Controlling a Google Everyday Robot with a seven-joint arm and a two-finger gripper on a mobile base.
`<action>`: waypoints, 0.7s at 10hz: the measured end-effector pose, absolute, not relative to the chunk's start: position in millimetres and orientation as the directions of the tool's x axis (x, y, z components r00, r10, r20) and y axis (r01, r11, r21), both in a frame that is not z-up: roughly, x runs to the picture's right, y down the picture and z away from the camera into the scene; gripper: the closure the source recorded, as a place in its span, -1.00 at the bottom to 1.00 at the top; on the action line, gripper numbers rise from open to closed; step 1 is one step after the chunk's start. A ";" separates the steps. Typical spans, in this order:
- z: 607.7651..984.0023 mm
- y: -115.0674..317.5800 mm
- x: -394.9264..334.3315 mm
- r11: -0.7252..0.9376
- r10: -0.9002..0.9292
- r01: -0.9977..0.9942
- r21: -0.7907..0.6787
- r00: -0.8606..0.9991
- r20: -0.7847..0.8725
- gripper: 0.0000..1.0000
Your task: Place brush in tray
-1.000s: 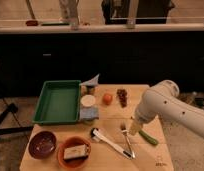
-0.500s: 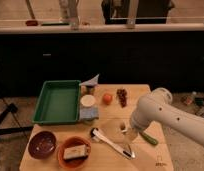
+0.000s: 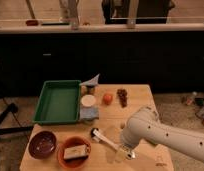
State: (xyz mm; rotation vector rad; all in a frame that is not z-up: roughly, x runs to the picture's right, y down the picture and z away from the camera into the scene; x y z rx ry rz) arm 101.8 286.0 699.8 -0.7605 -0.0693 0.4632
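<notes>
The brush (image 3: 97,133) lies on the wooden table (image 3: 140,100), its rounded dark-centred head toward the tray and its white handle running right and toward the front. My gripper (image 3: 125,151) hangs at the end of the white arm (image 3: 160,132), low over the handle's far end, open, with the brush resting on the table. The green tray (image 3: 57,102) sits at the table's left rear with nothing in it, about a hand's width left of the brush head.
A maroon bowl (image 3: 42,144) and an orange bowl (image 3: 74,150) holding a pale block stand at the front left. A white cup (image 3: 88,101), a grey cloth (image 3: 89,114), an orange fruit (image 3: 108,98) and a dark snack (image 3: 122,95) lie mid-table.
The arm has swung left and down toward the front, bringing the gripper over the brush handle and covering what lay to the right. The brush has not moved.
</notes>
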 end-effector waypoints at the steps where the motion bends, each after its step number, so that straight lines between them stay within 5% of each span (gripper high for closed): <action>1: 699.6 286.2 102.9 0.628 0.430 -0.382 -0.678 0.896 -0.106 -0.60; 7: 702.7 293.3 95.6 0.630 0.433 -0.386 -0.674 0.895 -0.108 -0.60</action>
